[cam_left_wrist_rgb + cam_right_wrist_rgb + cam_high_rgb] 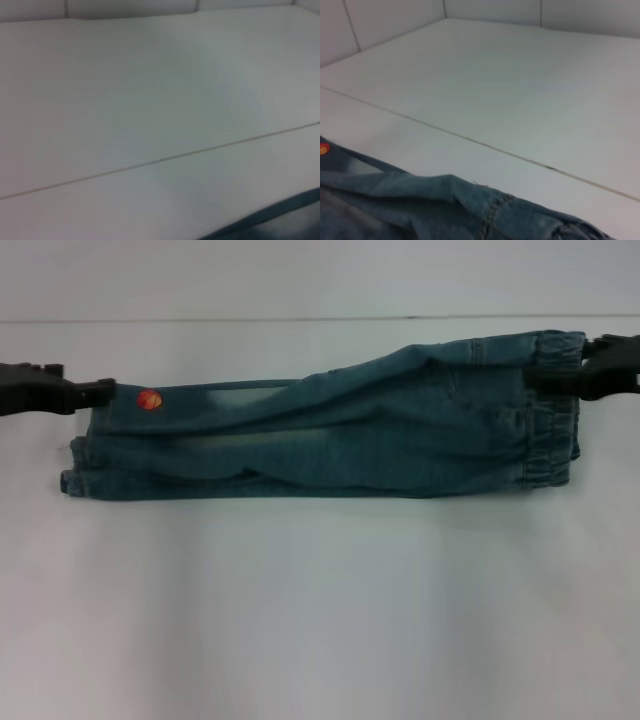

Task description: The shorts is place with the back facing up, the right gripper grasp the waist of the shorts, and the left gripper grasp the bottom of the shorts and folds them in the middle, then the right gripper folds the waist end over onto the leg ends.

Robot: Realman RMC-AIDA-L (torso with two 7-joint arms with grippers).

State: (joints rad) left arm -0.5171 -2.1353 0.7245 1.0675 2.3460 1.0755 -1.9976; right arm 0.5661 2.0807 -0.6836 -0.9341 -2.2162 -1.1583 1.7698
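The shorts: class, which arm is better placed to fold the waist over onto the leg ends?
Right. The right gripper already sits at the waist of the shorts; the left gripper is at the hems.

left gripper point(100, 392) cut off by the head view's left edge, right gripper point(540, 378) by its right edge, shorts point(445, 210) cropped in both wrist views, own fingers unseen there, back pockets folded under

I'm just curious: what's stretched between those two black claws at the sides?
In the head view, the shorts span the whole gap: the left gripper is opening at the leg hem near the red-orange patch, and the right gripper is opening at the ruffled waist.
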